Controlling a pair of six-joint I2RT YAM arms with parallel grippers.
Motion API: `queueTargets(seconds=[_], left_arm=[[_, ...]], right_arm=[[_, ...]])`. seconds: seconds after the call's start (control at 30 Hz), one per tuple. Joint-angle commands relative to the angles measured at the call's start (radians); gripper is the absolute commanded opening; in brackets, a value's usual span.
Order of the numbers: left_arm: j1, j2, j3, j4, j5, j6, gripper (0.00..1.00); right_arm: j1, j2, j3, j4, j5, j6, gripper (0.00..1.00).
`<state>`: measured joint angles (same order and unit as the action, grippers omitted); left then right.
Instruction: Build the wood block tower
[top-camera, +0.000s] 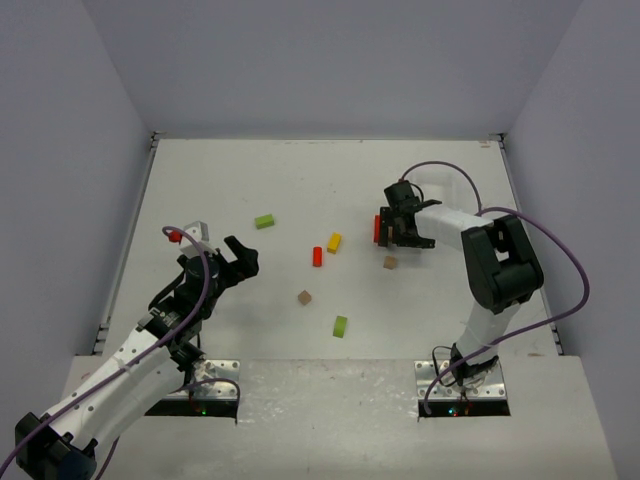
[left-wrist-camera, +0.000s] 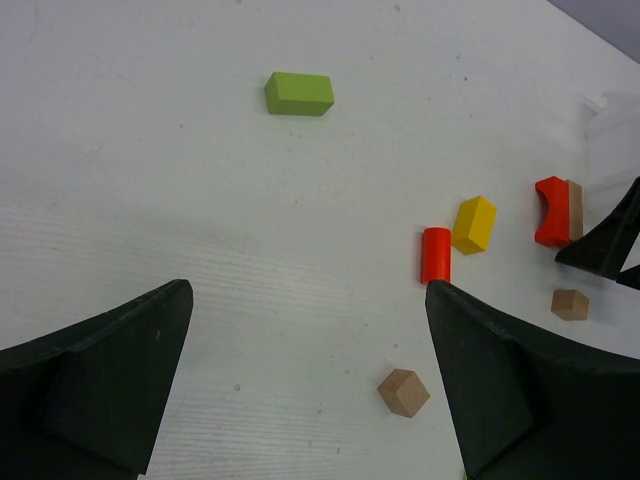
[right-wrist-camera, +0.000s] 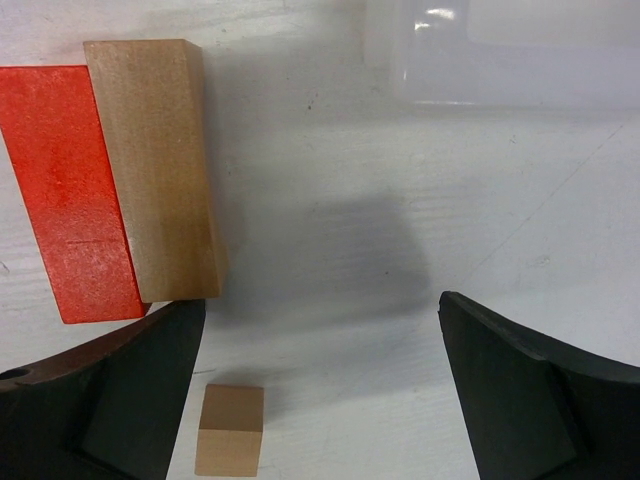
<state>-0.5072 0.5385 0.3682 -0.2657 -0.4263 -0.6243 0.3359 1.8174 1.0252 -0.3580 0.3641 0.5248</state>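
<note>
1. No tower is begun: the wood blocks (top-camera: 304, 297) are seen lying singly on the counter (top-camera: 230, 170), with nothing stacked. The step in hand is judged to be the first pick-up.
2. The right claw (right-wrist-camera: 320, 300) is held wide and empty, low over a red block (right-wrist-camera: 70, 190) and a brown bar (right-wrist-camera: 160, 165). These lie touching side by side in the right half of the counter, nearer the far edge than the near one.
3. Both pieces lie flat with their long axes parallel, running roughly from the far edge towards the near edge, slightly tilted in the right wrist view. The pair is not between the jaws. It lies just ahead of 1 finger, off to that side of the gap.
4. The next move is judged to call for a sideways shift until 1 piece is centred, then a descent. The jaws stand across the short width, so little turning should be needed. As the 2 pieces touch, a finger must be set down with care.
5. The left claw (left-wrist-camera: 308, 285) is likewise wide and empty, held above the left half and facing the middle.
6. Near the middle, a red cylinder (left-wrist-camera: 436, 255) lies on its side, its axis roughly far-to-near. A yellow block (left-wrist-camera: 474, 224) is set just beside it at an angle. A green block (left-wrist-camera: 298, 93) lies apart, left of the middle, its long axis roughly along the far edge.
</note>
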Motion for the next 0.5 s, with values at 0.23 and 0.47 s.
queueTargets(seconds=[0.23, 0.47], left_arm=[[0.006, 0.000, -0.002, 0.043, -0.008, 0.020, 1.00], [0.007, 0.002, -0.002, 0.043, -0.009, 0.020, 1.00]], right_arm=[[-0.003, -0.091, -0.062, -0.010, -0.065, -0.028, 0.99], [-0.001, -0.056, -0.027, 0.008, -0.100, -0.043, 0.99]])
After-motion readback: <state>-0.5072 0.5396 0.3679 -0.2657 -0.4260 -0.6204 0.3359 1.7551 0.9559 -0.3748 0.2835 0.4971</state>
